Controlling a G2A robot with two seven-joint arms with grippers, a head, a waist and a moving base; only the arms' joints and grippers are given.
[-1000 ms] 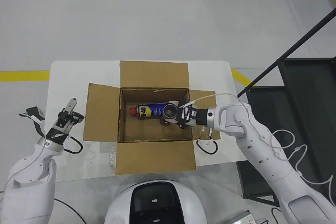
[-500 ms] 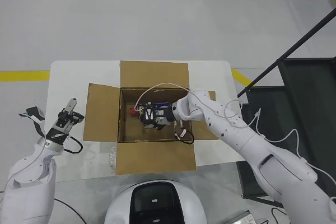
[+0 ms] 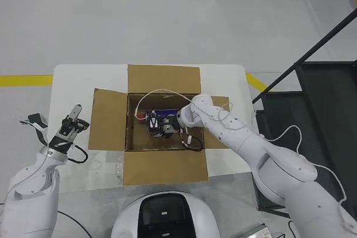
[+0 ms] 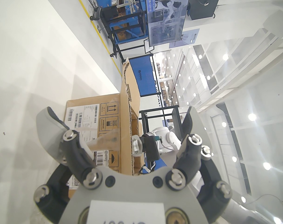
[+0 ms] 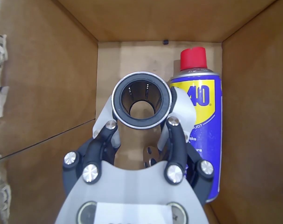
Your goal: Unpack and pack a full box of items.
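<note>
Right end effector is down inside the open cardboard box, clamped on a short metal sleeve with its bore facing the wrist camera. A blue spray can with a red cap lies on the box floor along one wall, just beside the sleeve. Left end effector sits off the box's left flap near the worktop edge, fingers apart, holding nothing.

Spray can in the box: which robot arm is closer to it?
Right. The right gripper is down inside the box, just beside the spray can, shut on a metal sleeve. The left gripper is open, outside the box, beyond its side flap.
</note>
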